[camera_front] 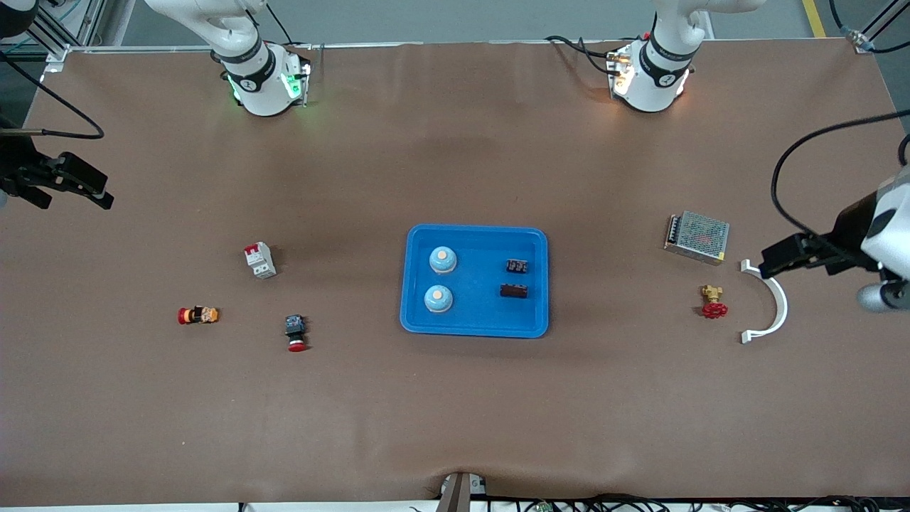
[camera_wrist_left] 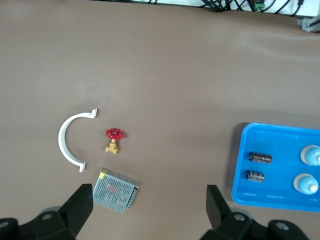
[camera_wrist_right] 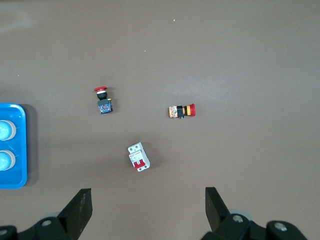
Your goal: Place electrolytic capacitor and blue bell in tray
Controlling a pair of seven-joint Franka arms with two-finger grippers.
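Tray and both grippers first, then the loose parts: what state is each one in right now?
tray: flat on table, holding four parts
blue bells: two, upright in tray
capacitors: two, lying in tray
left gripper: open, empty, above table
right gripper: open, empty, above circuit breaker
valve: on table, beside white curved bracket

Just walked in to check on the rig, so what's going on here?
Nothing is being handled. The blue tray already holds two blue bells and two electrolytic capacitors. The left hand is open over the table by the white curved bracket; the right hand is open at its own end.
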